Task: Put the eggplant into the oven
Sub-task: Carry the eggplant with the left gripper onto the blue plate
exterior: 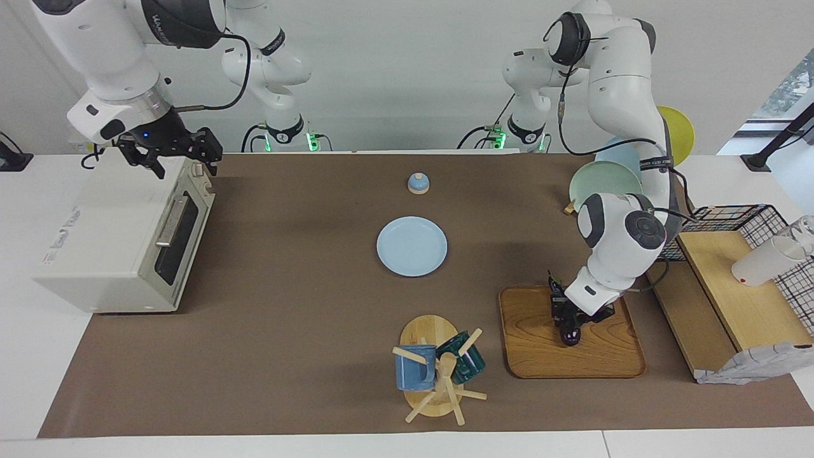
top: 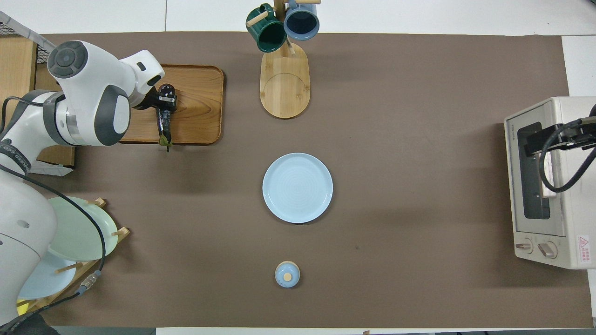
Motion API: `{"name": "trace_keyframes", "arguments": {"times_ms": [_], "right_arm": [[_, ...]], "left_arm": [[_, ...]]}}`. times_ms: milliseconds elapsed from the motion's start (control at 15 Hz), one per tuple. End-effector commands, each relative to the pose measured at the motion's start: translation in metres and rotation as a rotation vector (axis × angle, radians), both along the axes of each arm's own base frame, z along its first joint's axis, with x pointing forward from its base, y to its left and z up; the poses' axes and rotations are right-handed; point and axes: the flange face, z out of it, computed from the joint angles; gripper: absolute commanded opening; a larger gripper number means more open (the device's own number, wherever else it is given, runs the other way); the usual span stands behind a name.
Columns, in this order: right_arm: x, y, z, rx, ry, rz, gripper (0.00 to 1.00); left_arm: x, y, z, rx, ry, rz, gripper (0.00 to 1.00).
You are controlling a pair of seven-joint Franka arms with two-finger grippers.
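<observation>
The dark purple eggplant (exterior: 569, 332) (top: 164, 124) is over the wooden tray (exterior: 604, 356) (top: 200, 107) at the left arm's end of the table. Its stem tip reaches past the tray edge nearer to the robots. My left gripper (exterior: 563, 315) (top: 166, 100) is down on the eggplant and shut around its thick end. The cream-white oven (exterior: 108, 235) (top: 577, 209) stands at the right arm's end, its glass door closed. My right gripper (exterior: 184, 166) hangs open over the oven's top edge by the door.
A light blue plate (exterior: 411, 246) lies mid-table, with a small blue knob lid (exterior: 418, 183) nearer to the robots. A mug tree (exterior: 439, 375) with two mugs stands beside the tray. A plate rack (exterior: 604, 184) and a wire basket with wooden shelves (exterior: 738, 286) flank the left arm.
</observation>
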Motion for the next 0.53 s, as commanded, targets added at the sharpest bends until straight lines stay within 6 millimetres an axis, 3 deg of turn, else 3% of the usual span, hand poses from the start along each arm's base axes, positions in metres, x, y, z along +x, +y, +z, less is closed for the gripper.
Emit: {"name": "trace_keyframes", "arguments": {"times_ms": [0, 133, 266, 465], "right_arm": [[-0.004, 0.000, 0.002, 0.020, -0.011, -0.014, 1.00], [-0.004, 0.000, 0.002, 0.020, -0.011, -0.014, 1.00], [-0.004, 0.000, 0.002, 0.020, -0.011, -0.013, 1.00], [-0.004, -0.001, 0.002, 0.020, -0.011, -0.011, 1.00]], "left_arm": [[-0.015, -0.009, 0.047, 0.003, 0.023, 0.082, 0.00], [-0.036, -0.034, 0.077, 0.019, 0.069, 0.070, 0.00], [-0.057, -0.055, 0.094, 0.030, 0.097, 0.099, 0.00], [-0.095, -0.101, 0.104, 0.043, 0.104, 0.136, 0.00]]}}
